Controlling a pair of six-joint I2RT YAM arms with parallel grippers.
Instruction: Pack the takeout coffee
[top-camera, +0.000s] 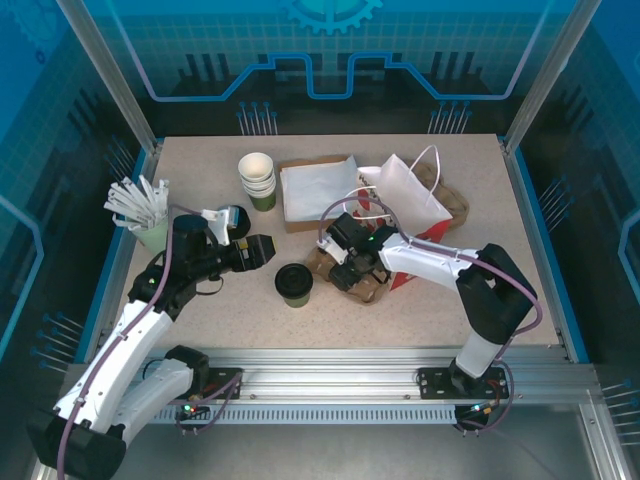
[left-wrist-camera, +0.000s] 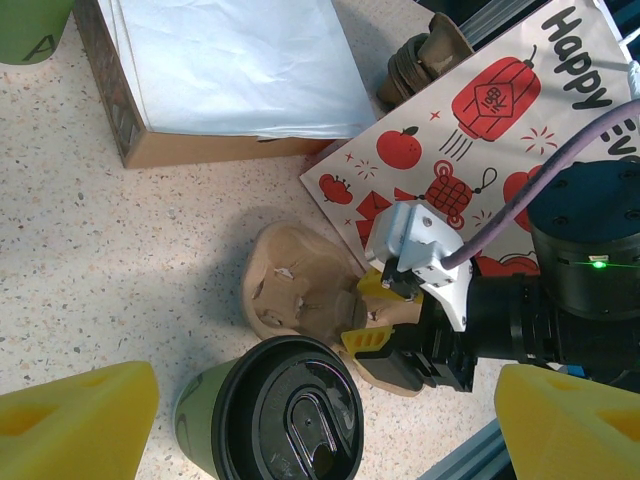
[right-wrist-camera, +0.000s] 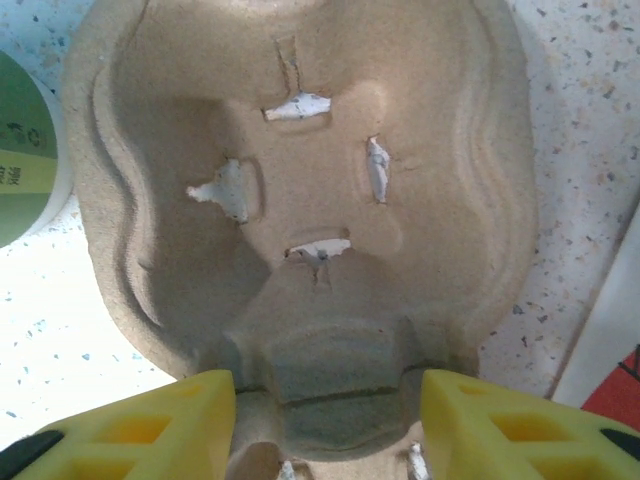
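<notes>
Speckled beige tabletop (top-camera: 240, 310) inside blue-panelled enclosure (top-camera: 330, 45), lidded takeout coffee (top-camera: 294, 284) upright beside brown pulp tray (right-wrist-camera: 420, 150), left gripper (top-camera: 262, 249) spread wide near it, right gripper (right-wrist-camera: 328, 400) straddling tray's middle bridge, grip unclear

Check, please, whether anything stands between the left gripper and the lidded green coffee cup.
Nothing visible does. The left gripper is open, and only bare table separates it from the coffee cup; the pulp tray at the right gripper lies beyond the cup.
</notes>
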